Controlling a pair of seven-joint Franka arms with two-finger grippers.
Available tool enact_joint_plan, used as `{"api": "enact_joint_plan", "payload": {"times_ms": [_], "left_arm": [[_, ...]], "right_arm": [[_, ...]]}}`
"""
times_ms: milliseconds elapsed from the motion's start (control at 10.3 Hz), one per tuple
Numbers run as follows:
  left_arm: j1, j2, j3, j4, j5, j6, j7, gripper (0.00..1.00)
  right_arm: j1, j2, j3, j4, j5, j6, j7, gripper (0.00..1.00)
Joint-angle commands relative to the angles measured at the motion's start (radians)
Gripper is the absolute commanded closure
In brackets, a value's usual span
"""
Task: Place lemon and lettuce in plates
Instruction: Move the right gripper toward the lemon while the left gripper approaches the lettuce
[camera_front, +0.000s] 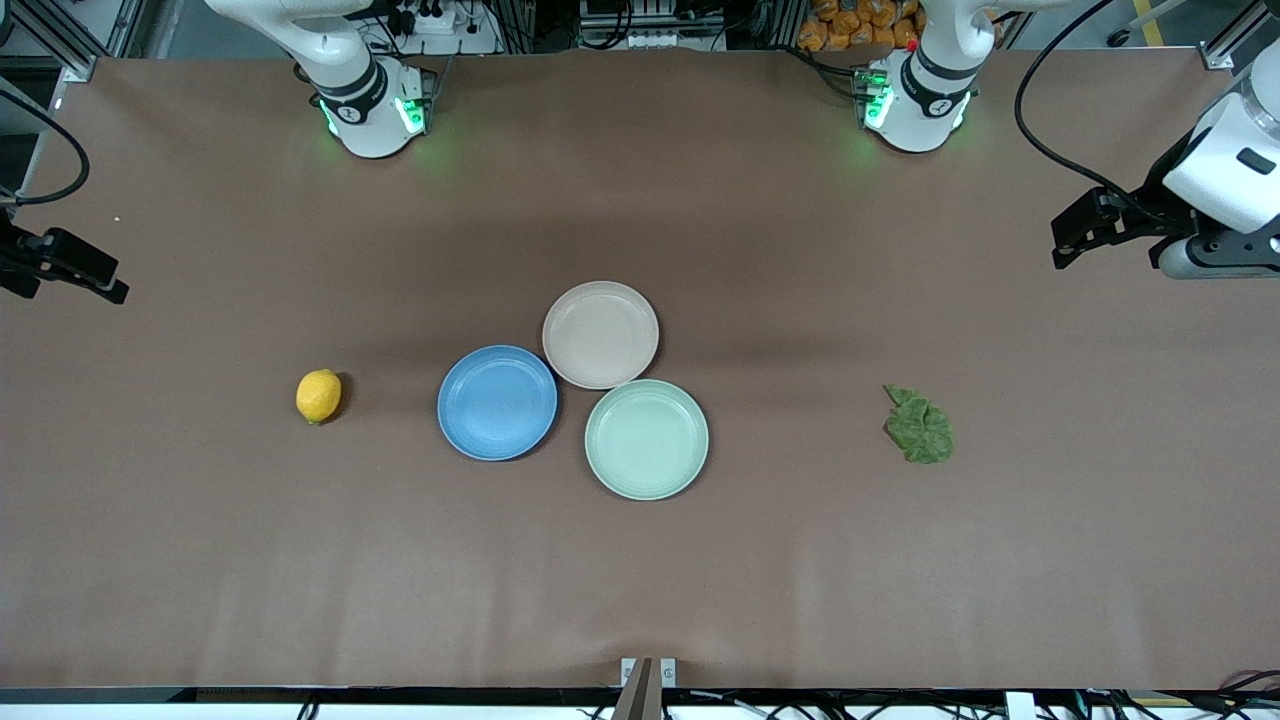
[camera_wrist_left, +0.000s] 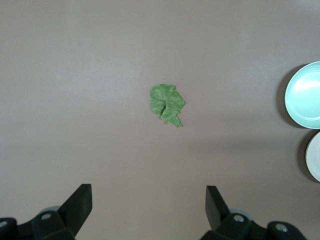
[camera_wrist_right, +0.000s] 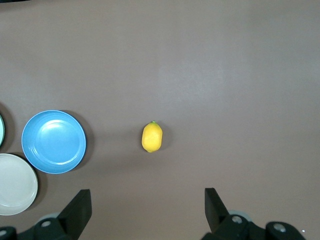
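Note:
The yellow lemon (camera_front: 319, 396) lies on the brown table toward the right arm's end, beside the blue plate (camera_front: 497, 402). The beige-pink plate (camera_front: 600, 334) touches the blue one and lies farther from the front camera. Both plates are bare. The green lettuce (camera_front: 920, 425) lies flat toward the left arm's end. My left gripper (camera_front: 1078, 236) hangs high over that end, open and empty; its wrist view (camera_wrist_left: 148, 192) shows the lettuce (camera_wrist_left: 167, 104). My right gripper (camera_front: 95, 278) hangs high over the other end, open and empty; its wrist view (camera_wrist_right: 148, 196) shows the lemon (camera_wrist_right: 152, 136) and blue plate (camera_wrist_right: 53, 142).
A pale mint-green plate (camera_front: 647, 439), bare, sits against the other two, nearest the front camera. Brown table (camera_front: 640, 580) lies bare around the lemon and the lettuce. Cables run near the table's corners by the arm bases.

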Motion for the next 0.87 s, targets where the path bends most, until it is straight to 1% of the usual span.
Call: {"api": "enact_joint_plan", "payload": {"times_ms": [0, 290, 484, 677, 774], "left_arm": [[0.006, -0.01, -0.006, -0.007, 0.0, -0.012, 0.031, 0.0], [0.006, -0.005, -0.006, -0.008, 0.001, -0.014, 0.03, 0.0], [0.006, -0.002, -0.006, -0.031, 0.0, -0.02, 0.036, 0.0], [0.0, 0.002, -0.007, -0.071, -0.002, -0.013, 0.037, 0.0], [-0.005, -0.001, -0.007, -0.12, 0.0, 0.033, 0.039, 0.0]], "right_arm": [[-0.012, 0.002, 0.004, -0.002, 0.016, -0.001, 0.009, 0.0], [-0.011, 0.005, 0.004, -0.002, 0.016, 0.001, 0.009, 0.0], [-0.009, 0.016, 0.004, -0.002, 0.018, 0.005, 0.009, 0.0], [-0.008, 0.057, 0.004, 0.0, 0.016, 0.016, 0.009, 0.0], [-0.006, 0.095, 0.004, 0.0, 0.016, 0.037, 0.009, 0.0]]}}
